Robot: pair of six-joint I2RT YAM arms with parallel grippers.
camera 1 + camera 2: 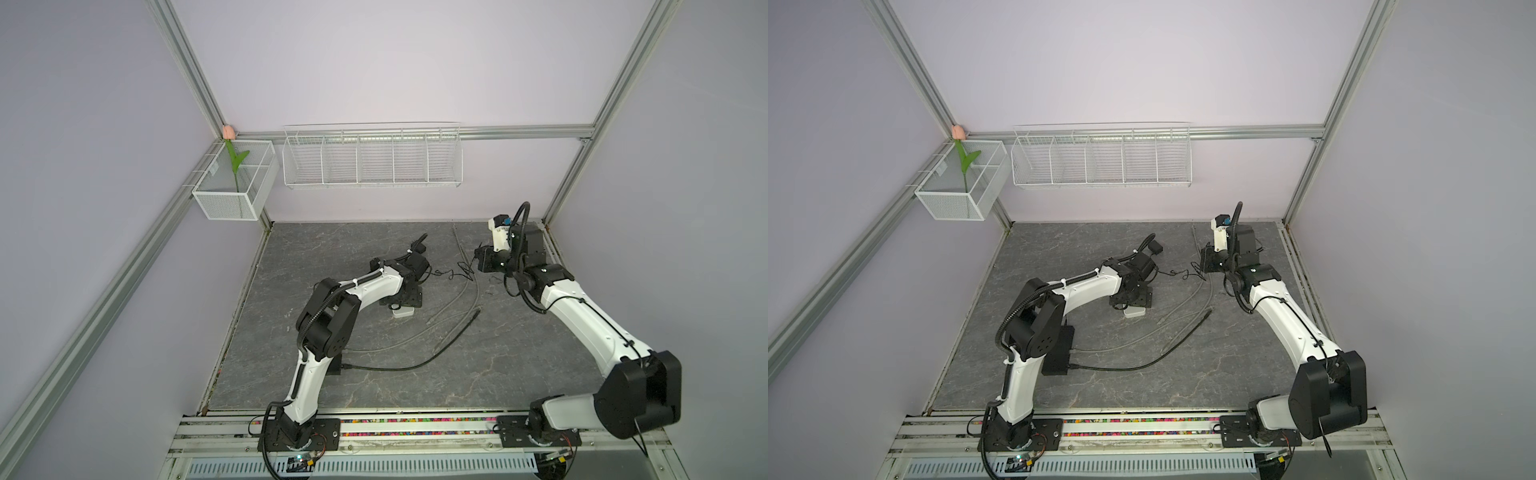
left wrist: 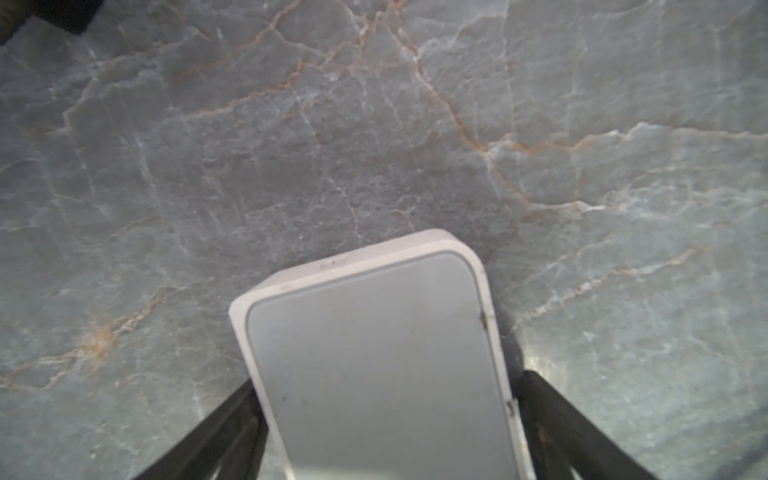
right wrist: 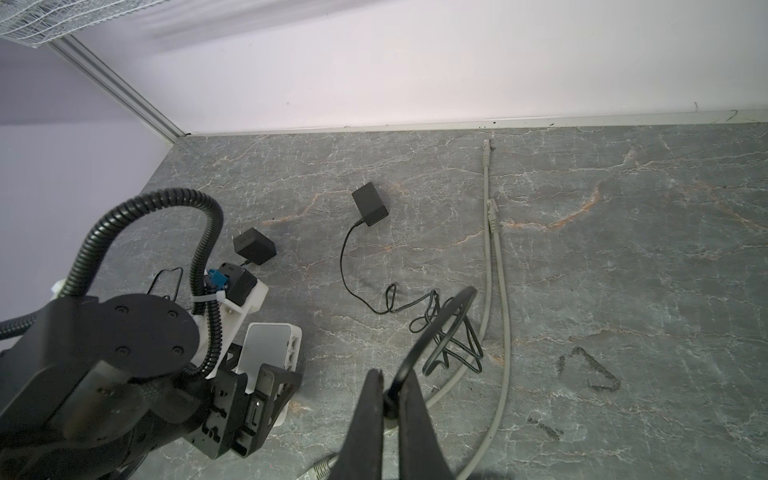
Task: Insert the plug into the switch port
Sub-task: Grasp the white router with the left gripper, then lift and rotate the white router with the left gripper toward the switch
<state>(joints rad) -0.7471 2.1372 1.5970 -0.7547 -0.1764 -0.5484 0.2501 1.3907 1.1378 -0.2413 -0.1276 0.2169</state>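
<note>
Left gripper (image 2: 386,380): my jaws stand wide apart, one on each side of the flat white plastic switch with rounded corners (image 2: 365,316). It lies on the grey veined marble table (image 2: 166,166). A sliver of gap shows at one finger, so I judge it flanked, not clamped.
Right gripper (image 3: 392,374): my jaws are pressed together on a loop of thin black cable (image 3: 417,348), apart from the switch.
Plug: I cannot make out its tip. The cable appears to lead to a black box-shaped adapter (image 3: 370,203).
Port row (image 3: 295,345): on the switch's long side, towards my right arm.
Step in hand: bracing the switch, by my judgement.
Method: close squarely on the long sides and leave the ports uncovered. Then line the plug up with the socket and push straight.
Risk: a hold far from the plug lets it droop, and the grey network cables (image 3: 505,316) may snag.
</note>
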